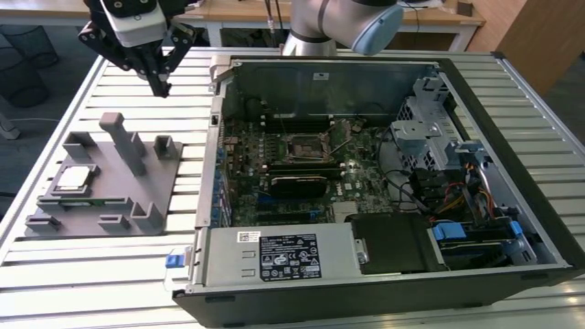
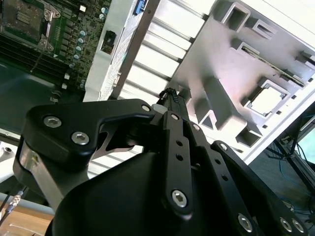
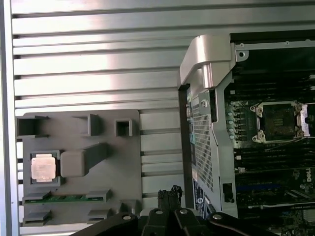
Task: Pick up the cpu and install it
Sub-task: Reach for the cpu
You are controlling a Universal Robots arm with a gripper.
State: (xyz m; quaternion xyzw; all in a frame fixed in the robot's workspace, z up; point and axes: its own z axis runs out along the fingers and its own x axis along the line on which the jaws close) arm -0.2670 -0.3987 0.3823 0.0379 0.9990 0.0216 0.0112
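Note:
The cpu [image 1: 75,178] is a pale silvery square lying in a recess of the grey holder tray [image 1: 151,185] at the exterior view's left. It shows in both wrist views [image 2: 267,100] [image 3: 43,167]. My gripper [image 1: 164,88] hangs above the slatted table behind the tray, near the case's corner and well off the cpu. Its black fingertips [image 3: 170,194] are pressed together with nothing between them, as the second wrist view [image 2: 170,96] also shows. The open metal-framed socket [image 1: 306,145] sits on the motherboard inside the case [image 3: 275,120].
The open computer case [image 1: 219,123] lies on the slatted metal table [image 1: 119,75]. A tall grey post rises from the tray. A green memory stick [image 3: 64,198] lies in a tray slot. A power supply [image 1: 274,253], drive cage [image 1: 425,130] and cables fill the case.

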